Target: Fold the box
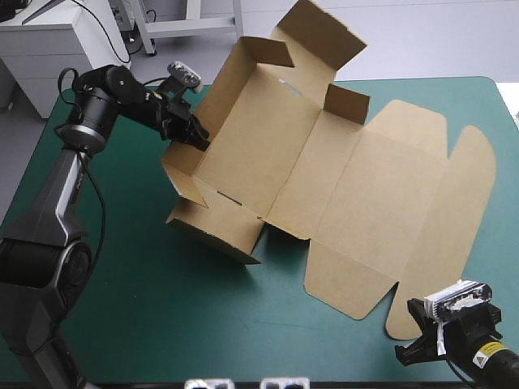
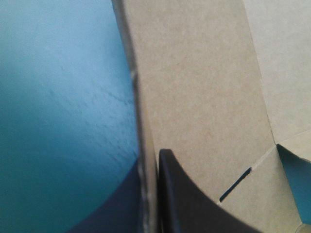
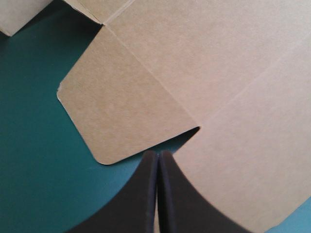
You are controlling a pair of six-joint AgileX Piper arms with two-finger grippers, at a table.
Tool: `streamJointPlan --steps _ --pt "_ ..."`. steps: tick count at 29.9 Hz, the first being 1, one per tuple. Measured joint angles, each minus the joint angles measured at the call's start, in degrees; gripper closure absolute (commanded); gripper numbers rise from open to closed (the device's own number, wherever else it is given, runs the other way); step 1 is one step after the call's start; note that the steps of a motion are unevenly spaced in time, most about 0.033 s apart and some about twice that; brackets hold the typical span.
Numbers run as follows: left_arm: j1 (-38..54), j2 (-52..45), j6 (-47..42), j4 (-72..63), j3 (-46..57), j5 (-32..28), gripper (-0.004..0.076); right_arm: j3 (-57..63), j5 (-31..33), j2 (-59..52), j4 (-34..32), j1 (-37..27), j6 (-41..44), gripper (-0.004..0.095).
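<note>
The brown box (image 1: 324, 178) lies in the middle of the table, partly raised. Its left half has walls standing and a tall back flap (image 1: 320, 36), while the lid (image 1: 405, 203) lies flat to the right. My left gripper (image 1: 197, 136) pinches the top edge of the left wall (image 1: 182, 166). In the left wrist view the board's edge (image 2: 141, 121) runs between the two fingers of the left gripper (image 2: 150, 162). My right gripper (image 1: 403, 352) rests near the front right corner, shut and holding nothing. In the right wrist view the right gripper (image 3: 158, 156) points at a rounded lid flap (image 3: 126, 111) just ahead.
The teal-green cover (image 1: 162, 316) shows in front of the box and on its left. The lid's rounded flaps (image 1: 474, 162) reach close to the table's right edge. The left arm (image 1: 69, 170) stretches along the table's left side.
</note>
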Motion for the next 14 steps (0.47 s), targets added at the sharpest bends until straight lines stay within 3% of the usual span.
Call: streamJointPlan --steps 5,14 --pt "-8.38 -0.4 0.27 10.47 -8.25 -2.73 0.0732 0.0 0.0 0.0 0.0 0.0 0.0 0.0927" --pt "-23.16 -0.47 2.61 32.82 -9.23 -5.79 0.0733 0.0 0.0 0.0 0.0 0.0 0.0 0.0928"
